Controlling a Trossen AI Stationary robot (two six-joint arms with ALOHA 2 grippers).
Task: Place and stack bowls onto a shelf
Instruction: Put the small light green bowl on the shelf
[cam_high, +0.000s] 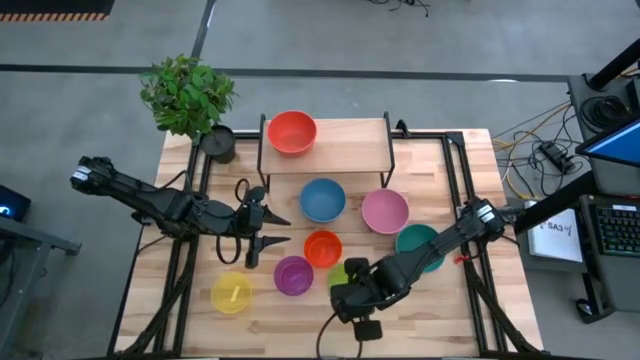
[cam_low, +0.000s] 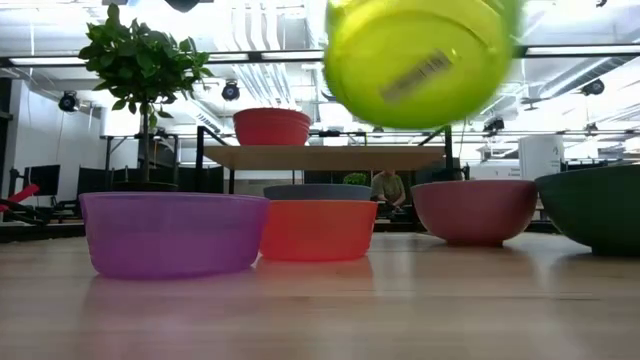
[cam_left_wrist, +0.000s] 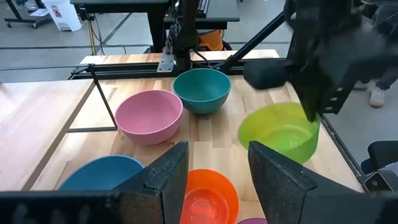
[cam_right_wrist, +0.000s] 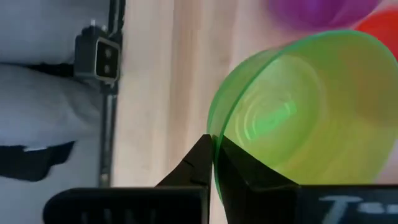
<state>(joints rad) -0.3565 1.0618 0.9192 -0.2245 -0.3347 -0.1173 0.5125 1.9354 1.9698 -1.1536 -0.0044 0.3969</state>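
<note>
Green bowl (cam_right_wrist: 298, 118) hangs tilted, rim pinched in the right gripper's (cam_right_wrist: 214, 163) closed jaws.

In the high view the green bowl (cam_high: 338, 275) is almost all hidden under the right arm. In the low view its top is cut off by the picture's edge, and the blue bowl (cam_low: 317, 191) shows only its rim behind the orange bowl (cam_low: 318, 229). The teal bowl (cam_low: 595, 208) is cut by the right edge. A person (cam_low: 388, 189) far behind is too small to tell.
</note>
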